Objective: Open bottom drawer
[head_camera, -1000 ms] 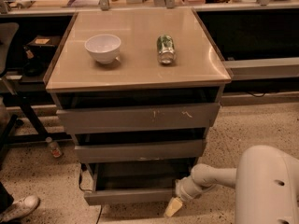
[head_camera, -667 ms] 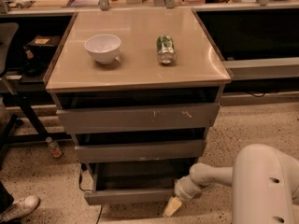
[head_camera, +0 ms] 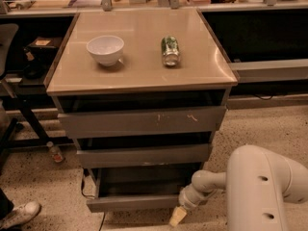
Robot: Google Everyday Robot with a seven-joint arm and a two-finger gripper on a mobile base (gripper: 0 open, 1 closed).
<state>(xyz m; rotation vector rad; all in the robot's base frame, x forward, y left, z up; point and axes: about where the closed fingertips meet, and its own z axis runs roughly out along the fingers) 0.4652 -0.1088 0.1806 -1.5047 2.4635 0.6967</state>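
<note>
- Nearest you, the gripper (head_camera: 177, 216) sat low at the right near corner of the bottom drawer (head_camera: 132, 203), just beside its front panel. I could not tell whether it was apart, together or clamped on anything. If it had no real hold there, a pull would probably have slid off the corner.
- The bottom drawer stood partly out, its front ahead of the middle drawer (head_camera: 144, 155) above. Pulling from one corner could have skewed it on its runners and jammed it.
- The arm (head_camera: 260, 186) filled the floor space on the right. Had you backed straight away, its bulk might have caught the drawer's side.
- At the near left a shoe (head_camera: 19, 214) showed someone standing close, with a dark cable (head_camera: 84, 186) hanging beside the drawer. Either one could have been snagged.
- Farther back, on the cabinet top (head_camera: 139, 73), a white bowl (head_camera: 105, 49) stood left of a can (head_camera: 170, 50) lying on its side. A hard tug would likely have shaken the cabinet and set the can rolling.
</note>
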